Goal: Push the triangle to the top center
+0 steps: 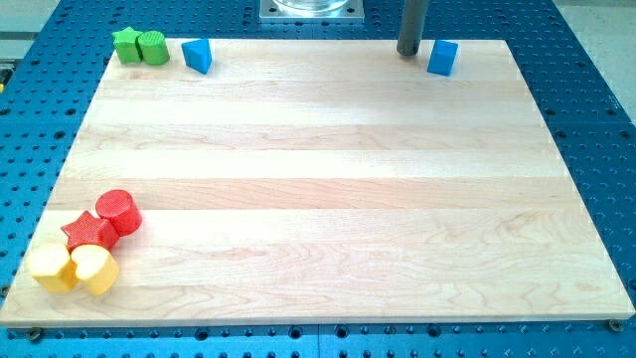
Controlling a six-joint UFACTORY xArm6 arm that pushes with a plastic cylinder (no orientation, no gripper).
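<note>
A blue triangle block (198, 55) sits near the view's top left of the wooden board (328, 179). My tip (408, 52) stands at the board's top edge, right of centre, far to the right of the triangle. A blue cube (443, 57) lies just right of my tip, apart from it by a small gap.
A green star (126, 44) and a green cylinder (153, 47) touch each other at the top left corner, left of the triangle. At the bottom left, a red cylinder (118, 211), a red star (89, 232) and two yellow blocks (52, 266) (94, 268) cluster together.
</note>
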